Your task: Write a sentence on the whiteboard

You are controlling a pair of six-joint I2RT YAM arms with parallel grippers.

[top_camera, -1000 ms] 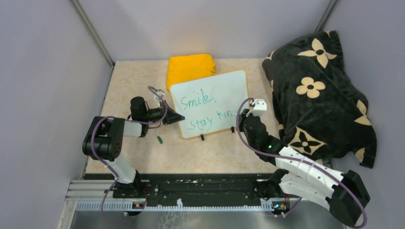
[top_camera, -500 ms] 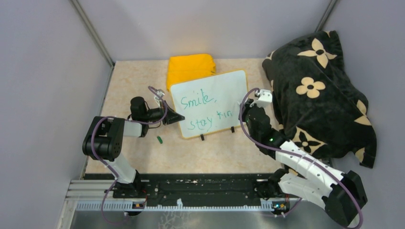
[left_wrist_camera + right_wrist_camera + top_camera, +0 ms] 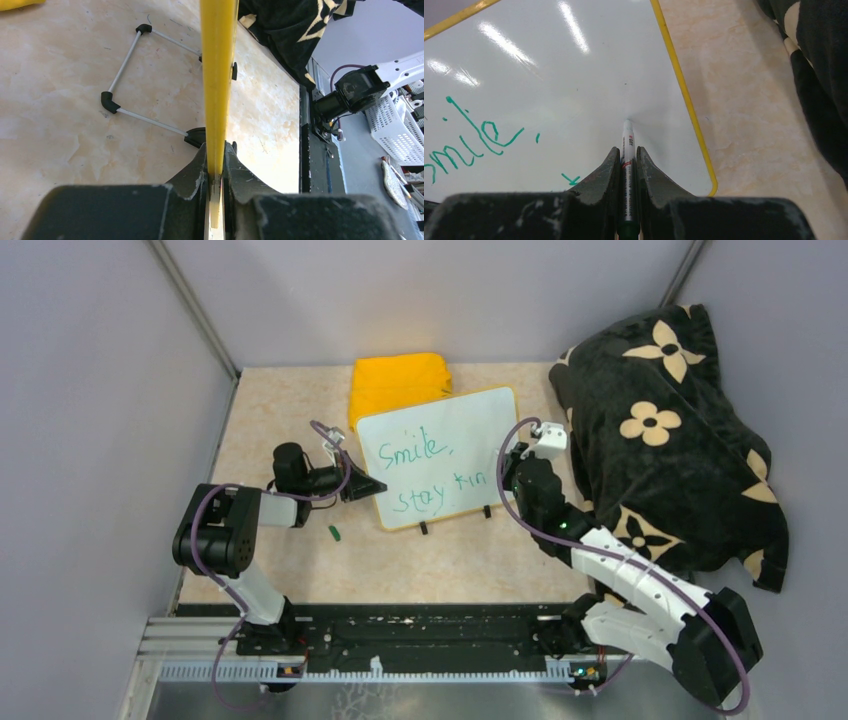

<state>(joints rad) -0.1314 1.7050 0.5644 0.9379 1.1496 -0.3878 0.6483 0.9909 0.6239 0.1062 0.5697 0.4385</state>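
whiteboard [image 3: 440, 455] sits mid-table [image 3: 300, 410], propped tilted on wire stand [image 3: 125, 85]. left gripper [image 3: 376, 488] is at board's 9 o'clock, fingers pinching yellow rim edge-on, no gap showing. right gripper [image 3: 515, 472] is at board's 3 o'clock, clamped tight on marker [image 3: 627, 135], tip touching white surface near right rim. sentence [image 3: 428, 472] is green, two lines: "Smile," over "stay kin", tail end hidden behind right arm. yellow cloth [image 3: 398, 380] at board's 11 o'clock, black flowery blanket [image 3: 665, 430] at 3, small green piece [image 3: 335, 533] on table at 8.
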